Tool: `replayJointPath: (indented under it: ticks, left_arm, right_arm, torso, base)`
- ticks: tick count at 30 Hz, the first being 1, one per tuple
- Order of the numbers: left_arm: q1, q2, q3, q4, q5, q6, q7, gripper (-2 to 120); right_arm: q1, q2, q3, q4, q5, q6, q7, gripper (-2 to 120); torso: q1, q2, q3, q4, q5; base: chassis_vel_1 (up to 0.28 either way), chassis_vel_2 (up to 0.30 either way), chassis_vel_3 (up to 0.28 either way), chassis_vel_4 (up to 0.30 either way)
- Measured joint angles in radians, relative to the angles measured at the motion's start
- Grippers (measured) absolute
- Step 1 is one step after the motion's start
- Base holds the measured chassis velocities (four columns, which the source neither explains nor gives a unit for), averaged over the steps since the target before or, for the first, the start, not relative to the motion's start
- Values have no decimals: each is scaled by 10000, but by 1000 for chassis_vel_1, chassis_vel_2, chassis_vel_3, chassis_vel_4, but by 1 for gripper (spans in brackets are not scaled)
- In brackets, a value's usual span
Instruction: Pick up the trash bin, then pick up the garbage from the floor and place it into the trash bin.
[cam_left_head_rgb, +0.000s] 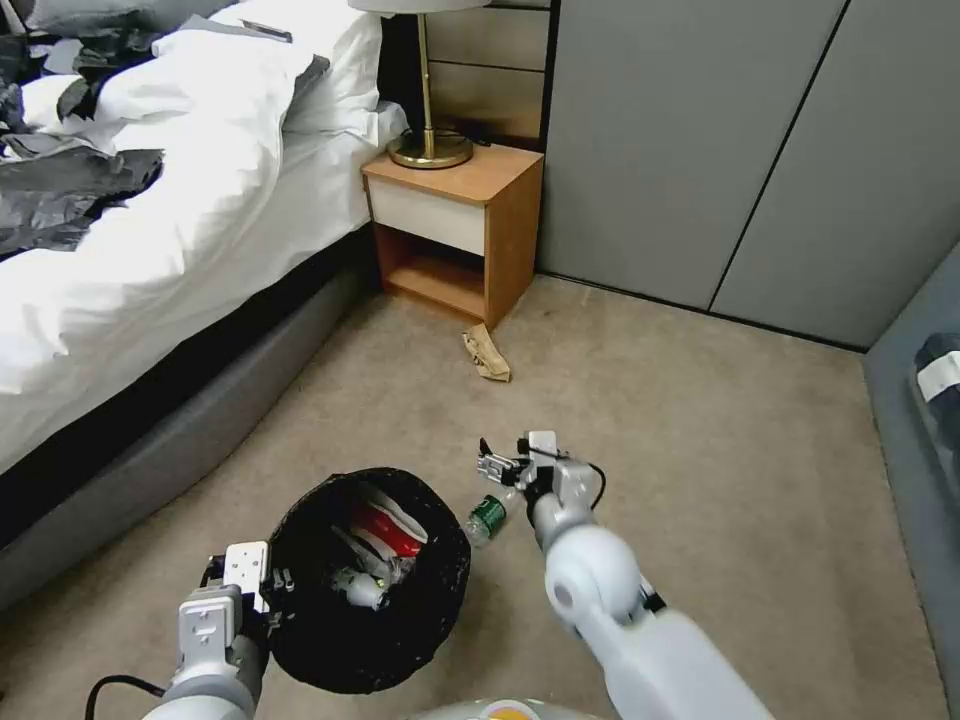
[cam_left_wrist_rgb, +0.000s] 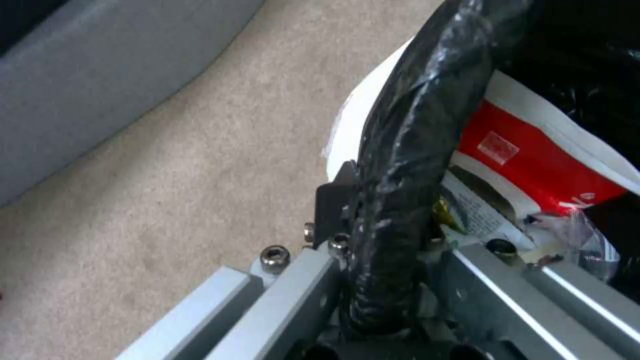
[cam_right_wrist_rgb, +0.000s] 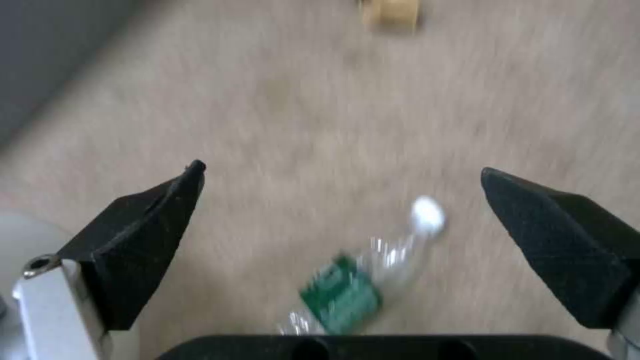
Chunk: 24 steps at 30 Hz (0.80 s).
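Left end effector (cam_left_wrist_rgb: 387, 280) clamps the black-bagged white plastic trash bin (cam_left_head_rgb: 300, 620) rim; right end effector (cam_right_wrist_rgb: 340, 200), fingers apart, hovers over a blurred green-labelled clear plastic bottle (cam_right_wrist_rgb: 353, 285).

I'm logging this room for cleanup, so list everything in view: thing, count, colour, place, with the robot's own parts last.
Round plastic trash bin: one, white under a black bag liner, held at its rim above the carpet.
Litter in the bin: a red-white packet among other pieces.
Small clear plastic bottle: one, green label, lying on the carpet beside the bin.
Crumpled brown paper bag: one, on the carpet near the nightstand.
Wooden nightstand: one, orange-brown with a white drawer, beside the bed.
Brass lamp: one, on the nightstand.
Bed: one, white bedding with black plastic sheets on top.
Left pincer: shut on the bin's rim.
Right pincer: open, over the bottle.
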Motion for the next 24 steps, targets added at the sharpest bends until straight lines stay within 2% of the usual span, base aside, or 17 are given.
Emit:
replayJointPath:
  ticks: [2, 3, 9, 24]
  left_arm:
    - [12, -44, -26, 43, 29, 0, -1, 0]
    - [12, -44, -26, 43, 29, 0, -1, 0]
    - [18, -90, -44, 121, 60, 0, -1, 0]
    - [137, -141, -45, 138, 159, -14, -1, 0]
  right_arm:
    - [337, 298, 29, -1031, 171, -376, -8, 100]
    - [337, 298, 29, -1031, 171, -376, -8, 100]
    - [628, 958, 296, -2828, -244, -444, -396, 100]
    - [687, 2276, 738, -4791, -951, 177, -1003, 100]
  torso:
    - [0, 0, 0, 0, -2]
    - [0, 0, 0, 0, -2]
    - [0, 0, 0, -1, -1]
    - [0, 0, -1, 0, 0]
  base:
    - [0, 0, 0, 0]
    - [0, 0, 0, 0]
    - [0, 0, 0, 0]
    - [0, 0, 0, 0]
